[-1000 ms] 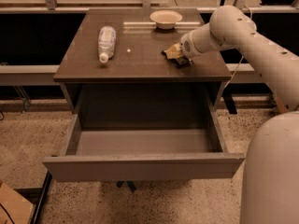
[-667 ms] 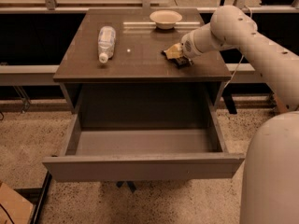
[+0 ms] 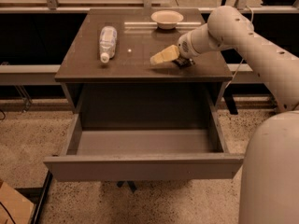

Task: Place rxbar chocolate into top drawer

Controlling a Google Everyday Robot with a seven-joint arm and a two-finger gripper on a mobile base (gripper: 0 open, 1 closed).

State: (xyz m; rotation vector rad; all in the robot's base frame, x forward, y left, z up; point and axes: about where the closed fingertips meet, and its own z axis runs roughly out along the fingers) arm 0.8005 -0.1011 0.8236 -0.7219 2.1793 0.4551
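My claw [image 3: 162, 56] is low over the right side of the table [image 3: 135, 65]; it is wide open. The rxbar chocolate [image 3: 184, 63] lies just beside it. Nearer, the top drawer [image 3: 140, 167] stands open.

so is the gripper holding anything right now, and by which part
No, nothing. The gripper sits low on the cabinet top against the rxbar chocolate, but it is wide open.
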